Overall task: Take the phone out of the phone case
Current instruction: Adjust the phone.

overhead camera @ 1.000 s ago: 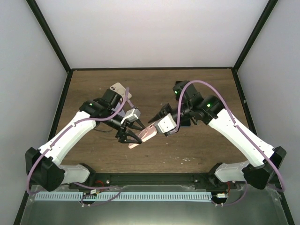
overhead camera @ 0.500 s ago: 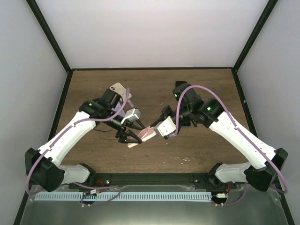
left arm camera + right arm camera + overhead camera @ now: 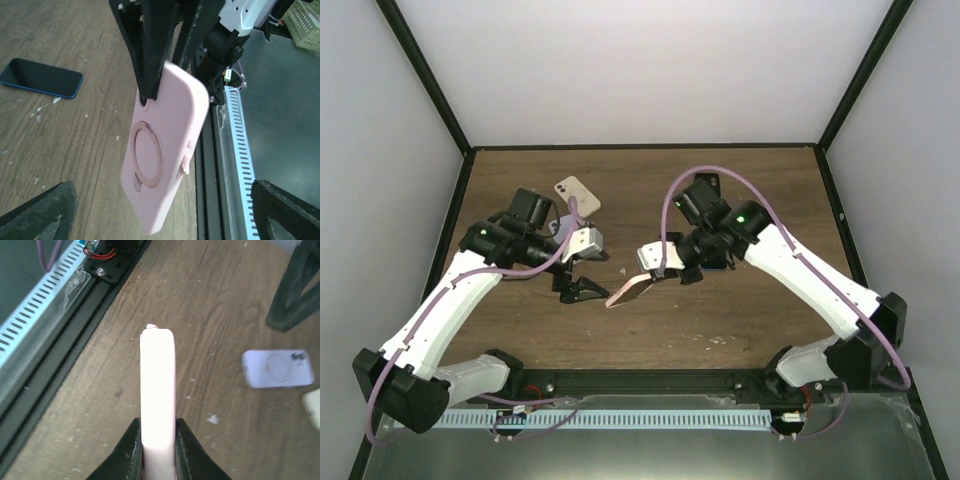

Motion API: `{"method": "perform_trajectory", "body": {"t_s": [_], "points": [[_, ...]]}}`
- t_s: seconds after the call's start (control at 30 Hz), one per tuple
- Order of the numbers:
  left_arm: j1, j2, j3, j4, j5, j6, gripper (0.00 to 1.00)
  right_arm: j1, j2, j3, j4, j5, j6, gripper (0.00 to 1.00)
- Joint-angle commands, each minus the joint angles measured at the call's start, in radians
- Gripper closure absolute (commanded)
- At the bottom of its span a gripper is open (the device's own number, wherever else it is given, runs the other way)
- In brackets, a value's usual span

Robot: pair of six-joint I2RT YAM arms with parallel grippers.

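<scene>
Pink phone case [image 3: 165,150]: matt, smooth, a soft rubbery look, no shine at all. The right gripper [image 3: 157,424] has fingers [image 3: 131,452] of matt black plastic. The desk [image 3: 60,145] is brown wood with open grain, scuffed and flecked pale. Dark phone [image 3: 42,77]: glossy, glass-like. Lavender case [image 3: 277,369]: matt too.

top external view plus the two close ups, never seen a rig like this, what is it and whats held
The robot's left arm and right arm are bolted to a wooden table. The wide picture looks down from above; the other two come from cameras on each wrist. The right end effector is shut on a pink phone case, held above the wood. The left end effector hangs open beside it, holding nothing. On the table lie a cream phone, a lilac case and a dark blue phone.
</scene>
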Motion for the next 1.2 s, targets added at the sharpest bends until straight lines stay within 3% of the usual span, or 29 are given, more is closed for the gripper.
{"method": "perform_trajectory", "body": {"t_s": [0.0,0.33,0.7,0.93,1.07,1.17], "points": [[-0.006,-0.023,-0.033,0.051,-0.046,-0.032,0.08,-0.038,0.076,0.111,-0.061,-0.114,0.189,0.99],[-0.120,-0.033,-0.085,0.186,-0.161,-0.155,0.23,-0.115,0.252,0.271,-0.211,-0.306,0.328,0.99],[-0.147,0.019,-0.095,0.265,-0.203,-0.249,0.56,-0.118,0.283,0.281,-0.256,-0.371,0.327,0.99],[-0.146,0.027,-0.085,0.257,-0.139,-0.280,0.80,-0.125,0.301,0.318,-0.281,-0.388,0.320,0.99],[-0.142,0.020,-0.084,0.260,-0.131,-0.296,0.82,-0.145,0.304,0.327,-0.281,-0.403,0.322,0.99],[-0.098,0.006,-0.099,0.295,-0.108,-0.338,0.73,-0.179,0.306,0.346,-0.272,-0.425,0.336,0.99]]}}
